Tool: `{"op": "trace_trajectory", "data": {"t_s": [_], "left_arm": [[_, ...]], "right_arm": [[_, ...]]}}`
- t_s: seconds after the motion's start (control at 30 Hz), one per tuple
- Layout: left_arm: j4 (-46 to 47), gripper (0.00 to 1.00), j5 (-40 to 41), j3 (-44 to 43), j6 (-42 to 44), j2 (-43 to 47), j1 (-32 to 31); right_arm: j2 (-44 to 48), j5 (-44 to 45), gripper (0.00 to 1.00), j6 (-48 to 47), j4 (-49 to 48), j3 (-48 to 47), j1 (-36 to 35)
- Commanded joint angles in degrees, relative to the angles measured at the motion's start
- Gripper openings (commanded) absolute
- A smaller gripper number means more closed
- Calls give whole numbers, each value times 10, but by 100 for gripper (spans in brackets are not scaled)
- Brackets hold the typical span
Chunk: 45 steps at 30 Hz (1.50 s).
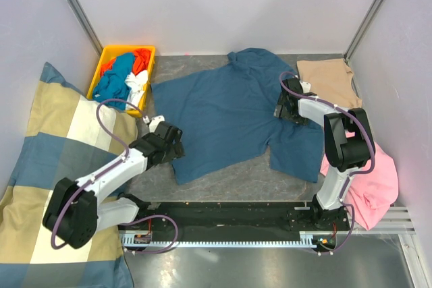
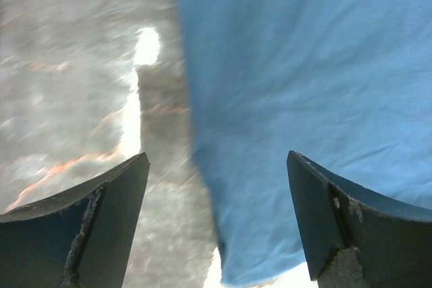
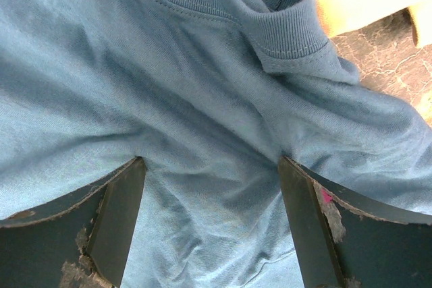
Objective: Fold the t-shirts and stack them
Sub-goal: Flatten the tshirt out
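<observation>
A large dark teal-blue t-shirt (image 1: 236,109) lies spread flat on the grey table. A folded tan-beige t-shirt (image 1: 326,80) lies at the back right. My left gripper (image 1: 174,145) is open at the shirt's near-left hem; in the left wrist view (image 2: 217,166) the cloth edge (image 2: 304,92) lies between the spread fingers. My right gripper (image 1: 282,107) is open and pressed down on the shirt near its collar; in the right wrist view (image 3: 210,170) wrinkled blue cloth (image 3: 202,99) fills the gap between the fingers.
A yellow bin (image 1: 108,62) holding blue, orange and white clothes stands at the back left. A big checked cushion (image 1: 47,160) lies along the left side. A pink garment (image 1: 374,187) lies at the near right. Grey walls close in the sides.
</observation>
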<state>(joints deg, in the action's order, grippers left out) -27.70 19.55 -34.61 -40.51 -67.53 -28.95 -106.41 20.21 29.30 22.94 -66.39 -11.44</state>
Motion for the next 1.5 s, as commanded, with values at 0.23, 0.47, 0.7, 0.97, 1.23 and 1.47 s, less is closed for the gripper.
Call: {"op": "trace_trajectory", "data": {"t_s": [0.23,0.47,0.7,0.97,1.23,1.47], "left_arm": [[-48,88,33,-48,-32,122,8],[98,86,-74,-99,39,36,8],[179,86,-123,-142,51,-116,4],[194,86,-117,-202,57,-247,-4],[139,86,-72,-294,77,-346,2],[147,86,-81,-305,69,-356,34]], "right_arm": [[-26,3,89,-18,61,29,5],[-20,-7,89,-14,63,29,5],[69,-41,90,-11,83,31,-16],[217,-63,92,-21,112,12,-54],[261,-38,93,-36,127,18,-56],[255,-38,93,-40,106,23,-56]]}}
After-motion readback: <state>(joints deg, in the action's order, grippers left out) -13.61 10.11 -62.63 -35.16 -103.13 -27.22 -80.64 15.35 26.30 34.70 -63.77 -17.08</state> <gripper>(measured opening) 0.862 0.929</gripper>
